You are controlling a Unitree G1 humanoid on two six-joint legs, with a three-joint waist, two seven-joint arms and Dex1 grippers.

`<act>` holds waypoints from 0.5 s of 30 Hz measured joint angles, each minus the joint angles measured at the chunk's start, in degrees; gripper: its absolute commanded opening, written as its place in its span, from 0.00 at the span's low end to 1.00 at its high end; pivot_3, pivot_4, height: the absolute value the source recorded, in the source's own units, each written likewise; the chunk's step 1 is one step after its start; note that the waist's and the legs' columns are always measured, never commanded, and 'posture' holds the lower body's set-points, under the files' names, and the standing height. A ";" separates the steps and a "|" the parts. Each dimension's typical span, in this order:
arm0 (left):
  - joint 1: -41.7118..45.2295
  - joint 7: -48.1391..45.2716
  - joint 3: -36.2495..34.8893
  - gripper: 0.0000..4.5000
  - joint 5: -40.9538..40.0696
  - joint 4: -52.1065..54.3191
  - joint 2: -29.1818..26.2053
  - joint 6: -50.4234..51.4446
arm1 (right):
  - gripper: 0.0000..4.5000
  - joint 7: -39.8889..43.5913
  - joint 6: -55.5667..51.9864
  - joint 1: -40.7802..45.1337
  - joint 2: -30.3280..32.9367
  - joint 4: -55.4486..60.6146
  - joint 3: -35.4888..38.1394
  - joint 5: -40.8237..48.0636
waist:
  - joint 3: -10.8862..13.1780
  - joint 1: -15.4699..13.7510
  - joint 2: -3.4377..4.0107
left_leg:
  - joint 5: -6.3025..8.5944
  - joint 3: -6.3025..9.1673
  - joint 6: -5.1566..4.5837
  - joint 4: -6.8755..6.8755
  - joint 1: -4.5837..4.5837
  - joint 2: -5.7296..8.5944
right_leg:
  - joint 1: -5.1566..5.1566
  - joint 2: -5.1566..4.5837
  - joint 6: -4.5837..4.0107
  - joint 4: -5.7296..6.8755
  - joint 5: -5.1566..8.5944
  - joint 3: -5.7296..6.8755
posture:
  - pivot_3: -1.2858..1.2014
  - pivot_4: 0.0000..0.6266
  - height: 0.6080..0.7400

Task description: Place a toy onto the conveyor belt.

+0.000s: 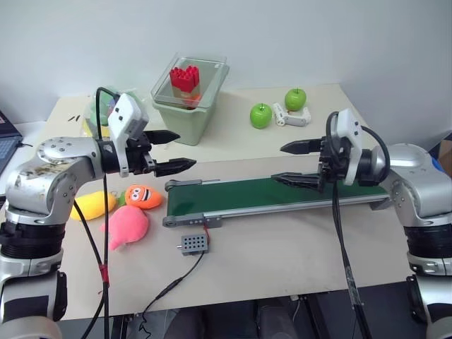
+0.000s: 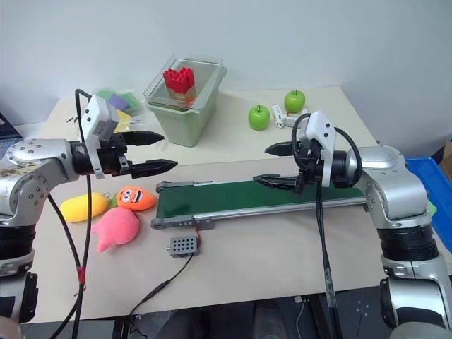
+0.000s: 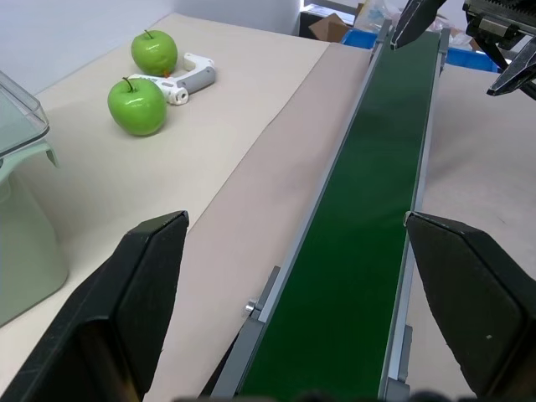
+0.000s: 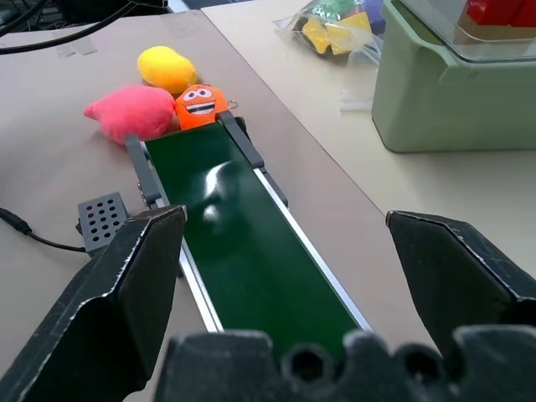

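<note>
Left gripper [image 1: 171, 150], its black fingers spread wide and holding nothing, is hovering above the table [image 1: 282, 261], with the soft yellow oblong toy [image 1: 92, 205] lying below it and well apart, beside an orange plush [image 1: 143, 196] and a pink plush [image 1: 127, 226]. Right gripper [image 1: 294, 164], likewise spread and empty, is hanging over the flat dark green conveyor belt [image 1: 240, 195] in its grey metal frame. A pale green bin [image 1: 185, 113] is carrying a clear lidded box holding red bricks [image 1: 184, 78].
</note>
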State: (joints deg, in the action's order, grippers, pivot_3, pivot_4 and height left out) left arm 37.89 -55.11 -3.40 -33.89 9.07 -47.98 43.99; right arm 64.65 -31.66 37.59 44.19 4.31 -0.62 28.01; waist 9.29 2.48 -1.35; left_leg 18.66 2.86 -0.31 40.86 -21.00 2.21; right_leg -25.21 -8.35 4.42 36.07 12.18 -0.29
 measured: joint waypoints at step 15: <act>-9.51 8.16 -13.08 0.98 -0.04 -1.16 -1.89 2.53 | 1.00 -3.95 -2.89 -16.12 -1.27 12.22 7.05 6.92 | 0.00 -0.99 0.00 | 0.00 0.06 0.00 0.03 0.00 0.05 | 0.04 -0.04 0.03 0.00 -0.02 0.01 | 0.52 0.24 1.00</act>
State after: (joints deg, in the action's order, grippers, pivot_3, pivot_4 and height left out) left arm 28.38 -46.94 -16.48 -33.93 7.91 -49.86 46.52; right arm 60.70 -34.55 21.47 42.91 16.53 6.43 34.93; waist 9.29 1.49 -1.35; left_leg 18.66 2.92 -0.31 40.89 -21.00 2.26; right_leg -25.17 -8.39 4.45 36.07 12.16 -0.28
